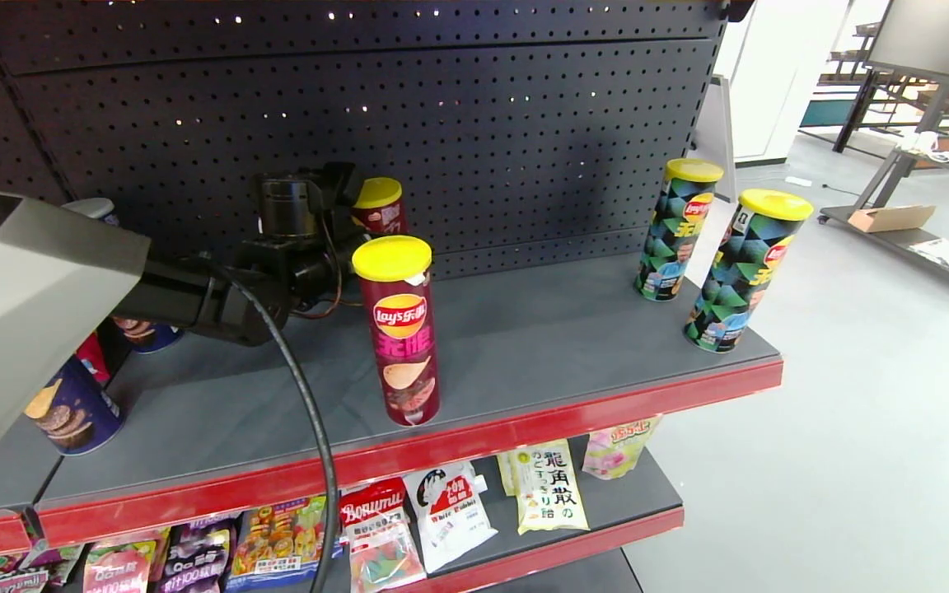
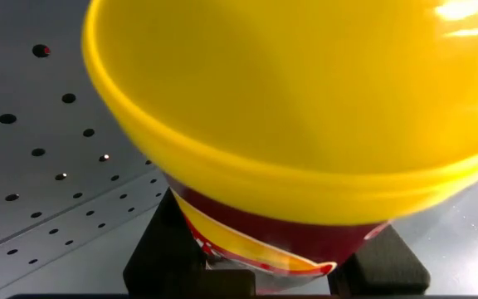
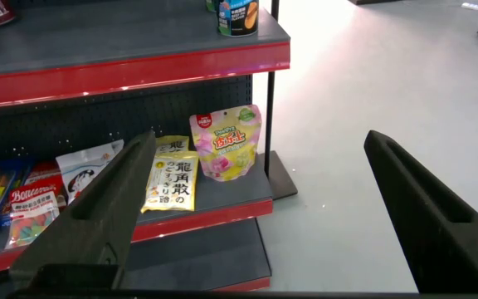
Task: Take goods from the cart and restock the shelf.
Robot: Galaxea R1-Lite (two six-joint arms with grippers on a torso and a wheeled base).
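Maroon held can (image 1: 379,206): yellow-lidded crisp tube at the rear of the upper shelf (image 1: 540,329), close to the pegboard back (image 1: 483,148). Its base is hidden, so I cannot tell whether it rests on the shelf.
Left gripper (image 2: 272,262): clamped on the tube's body just under the lid, one black finger on each side. The arm comes in from the robot's left along the back of the shelf.
Long axis: upright, or very nearly so. The wrist camera looks down on the lid with the body tapering away below it.
Front can (image 1: 399,329): a matching maroon tube standing upright near the red front edge, directly in front of the held one and apart from it.
Key relation: the held tube sits between the pegboard and the front can, so the way out for the fingers is probably back toward the left along the arm's own line, not forward.
Risk: spreading the fingers before the base is down could tip a tall, narrow tube.
Right gripper (image 3: 260,149): fingers spread wide with nothing between them, low and facing the snack bags (image 3: 173,178) on the lower shelf, well away from the work.
Nearer arm: the left, already on the tube.
Patterned cans (image 1: 676,239): two upright at the shelf's right end, close together.
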